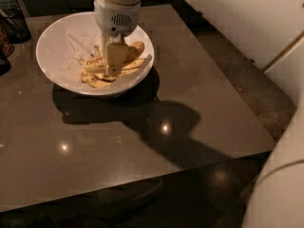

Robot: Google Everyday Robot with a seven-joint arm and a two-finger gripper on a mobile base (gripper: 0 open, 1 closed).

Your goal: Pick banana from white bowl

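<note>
Your pincer (112, 71) reaches down into the wide round white bowl (52, 42), which is lined with crumpled white paper (78, 36). It stands among thinner bananas (94, 65). You cannot tell whether it is wide or narrow. The plump, brown-speckled yellow banana (136, 48) lies just to its right, inside the bowl.

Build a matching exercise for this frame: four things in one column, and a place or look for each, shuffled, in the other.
Things:
1. gripper
2. white bowl
3. banana
4. table

Descriptions:
A. dark and glossy, with bright spots of reflected light
B. down inside the bowl, right by the banana
C. yellow with brown speckles, lying on the white paper
D. standing on the table, toward its far left corner as seen in the camera view

Pairs: 1-B, 2-D, 3-C, 4-A
</note>
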